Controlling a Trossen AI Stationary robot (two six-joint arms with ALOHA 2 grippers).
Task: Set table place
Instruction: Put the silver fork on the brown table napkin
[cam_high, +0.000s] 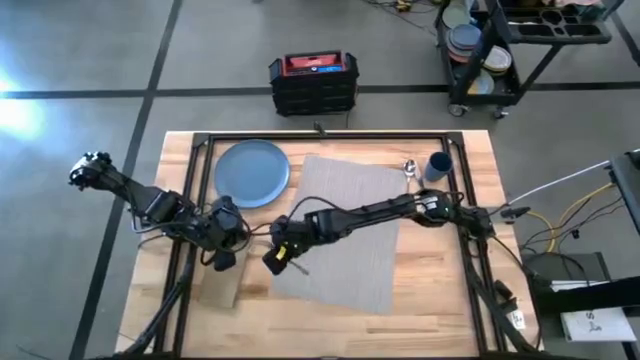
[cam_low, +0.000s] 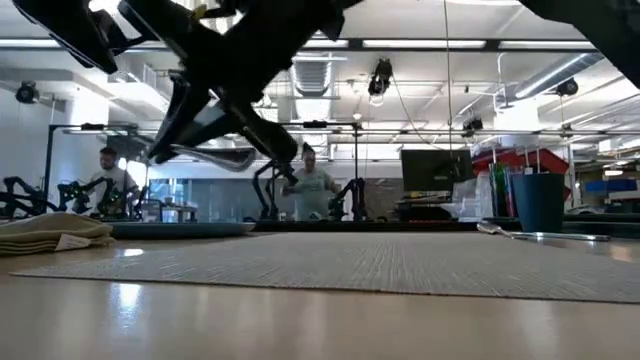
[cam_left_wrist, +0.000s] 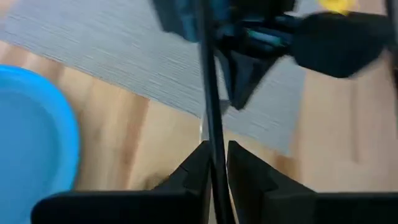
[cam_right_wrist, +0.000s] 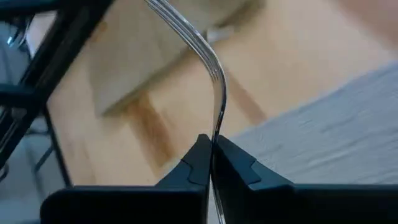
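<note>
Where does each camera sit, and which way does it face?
High: overhead, straight down; both arms, placemat.
Low: table height, across placemat into room; arms above.
Left wrist: past own fingers toward plate, placemat.
Right wrist: past right gripper clamping fork.
High and left wrist share plate.

- A robotics lab or workshop, not a home: the wooden table (cam_high: 330, 300) stands on a bare grey concrete floor (cam_high: 80, 60) crossed by dark lines.
- Beyond the table, open ceiling ducts and strip lights (cam_low: 420, 43) run over a large hall.
- Other robot arm rigs (cam_low: 40, 195) stand at benches, with people (cam_low: 312, 185) beside them (two show).
- A black wheeled cart (cam_high: 500, 50) of stacked dishes and a red-lidded toolbox (cam_high: 313, 82) sit on the floor.
</note>
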